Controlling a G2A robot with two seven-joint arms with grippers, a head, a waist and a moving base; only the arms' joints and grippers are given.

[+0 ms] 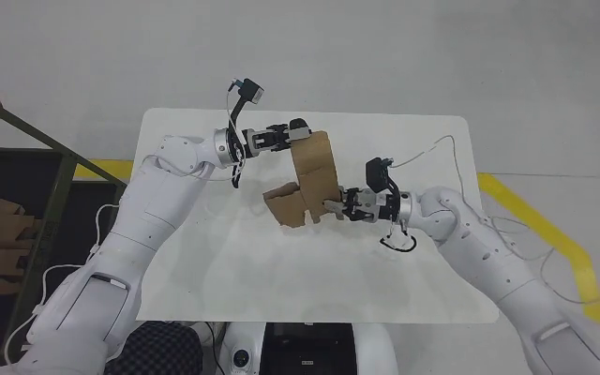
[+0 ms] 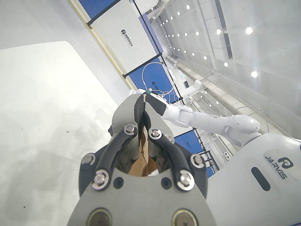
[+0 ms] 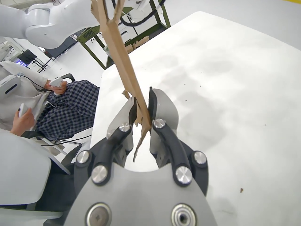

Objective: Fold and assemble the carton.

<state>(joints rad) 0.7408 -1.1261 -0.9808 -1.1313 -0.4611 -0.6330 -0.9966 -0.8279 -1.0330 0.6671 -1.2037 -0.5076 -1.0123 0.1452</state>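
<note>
Left hand (image 2: 142,116) clamps carton (image 1: 314,173) edge; right hand (image 3: 143,111) closing to do likewise

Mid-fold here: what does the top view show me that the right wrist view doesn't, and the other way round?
Top view: the whole carton, the left gripper clamped on its far end, and loose flaps toward the middle of the table. Right wrist view: the ragged cardboard edge between the closing fingers, plus crumbs on the tabletop. Both: the right gripper closing on the carton, over the white table.
</note>
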